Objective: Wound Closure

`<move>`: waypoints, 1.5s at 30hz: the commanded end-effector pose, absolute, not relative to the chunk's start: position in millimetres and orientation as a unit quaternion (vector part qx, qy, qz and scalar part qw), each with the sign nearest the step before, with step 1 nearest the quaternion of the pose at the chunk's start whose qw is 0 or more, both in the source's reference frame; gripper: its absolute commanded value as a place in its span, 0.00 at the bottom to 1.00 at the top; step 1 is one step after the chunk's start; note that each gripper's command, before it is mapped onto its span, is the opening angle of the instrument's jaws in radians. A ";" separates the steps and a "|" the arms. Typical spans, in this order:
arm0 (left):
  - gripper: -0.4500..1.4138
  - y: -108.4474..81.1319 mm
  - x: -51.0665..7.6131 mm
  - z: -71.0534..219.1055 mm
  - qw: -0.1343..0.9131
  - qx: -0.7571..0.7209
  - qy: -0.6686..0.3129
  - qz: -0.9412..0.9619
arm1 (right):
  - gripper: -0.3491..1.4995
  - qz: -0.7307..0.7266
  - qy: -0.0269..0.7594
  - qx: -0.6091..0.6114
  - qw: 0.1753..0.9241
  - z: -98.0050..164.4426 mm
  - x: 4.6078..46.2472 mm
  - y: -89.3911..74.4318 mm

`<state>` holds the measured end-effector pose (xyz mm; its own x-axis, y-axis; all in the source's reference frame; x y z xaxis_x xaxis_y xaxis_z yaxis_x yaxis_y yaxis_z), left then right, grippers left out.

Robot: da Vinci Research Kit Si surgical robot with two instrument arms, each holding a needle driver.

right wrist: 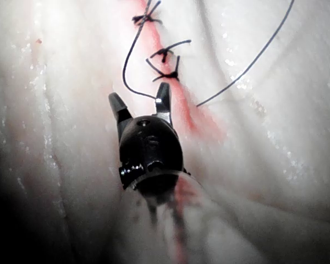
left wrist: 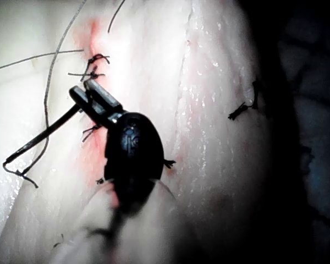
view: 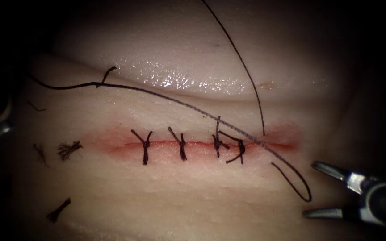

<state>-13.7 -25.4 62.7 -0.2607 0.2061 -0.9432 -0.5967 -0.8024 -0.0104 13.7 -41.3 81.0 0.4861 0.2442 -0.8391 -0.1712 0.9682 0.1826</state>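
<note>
The tissue (view: 193,196) has a level cut (view: 282,145) held by several dark stitches (view: 182,145). My left tool (left wrist: 80,94) is shut on the needle (left wrist: 41,136), which is out of the tissue. The needle (view: 63,85) lies above and left of the cut. From its tail, the thread (view: 179,103) runs over the stitches and loops (view: 307,194) between my right tool's (view: 311,189) open jaws. Those jaws (right wrist: 139,94) hold nothing. A second strand (view: 246,71) comes down into the tissue at the cut's right end.
Cut ends of thread (view: 68,149) lie on the tissue left of the cut, with another piece (view: 59,209) lower down. A wet, shiny ridge (view: 179,80) rises behind the cut. Red fluid tints the cut's edges.
</note>
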 end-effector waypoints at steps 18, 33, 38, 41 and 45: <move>0.00 -25.3 -12.2 63.1 0.278 -0.547 0.226 0.757 | 0.99 0.112 0.464 0.029 0.878 91.3 17.6 -41.9; 0.00 -25.8 -12.5 63.2 0.269 -0.549 0.224 0.759 | 0.00 0.109 0.454 0.053 0.883 93.6 17.3 -43.2; 0.00 -25.8 -12.7 63.4 0.264 -0.550 0.220 0.761 | 0.00 0.107 0.454 0.059 0.883 92.4 16.6 -43.1; 0.00 -26.0 -13.0 63.7 0.256 -0.553 0.215 0.763 | 0.00 0.112 0.458 0.055 0.880 90.6 15.8 -43.4; 0.00 -26.3 -14.3 64.6 0.239 -0.554 0.199 0.772 | 0.00 0.089 0.464 0.050 0.880 87.1 16.1 -44.7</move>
<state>-14.4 -25.9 64.6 -0.2761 0.1442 -0.9503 -0.5790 -0.8141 0.0447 15.4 -44.4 86.0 0.5578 0.1965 -0.8064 -0.1056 0.9805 0.1659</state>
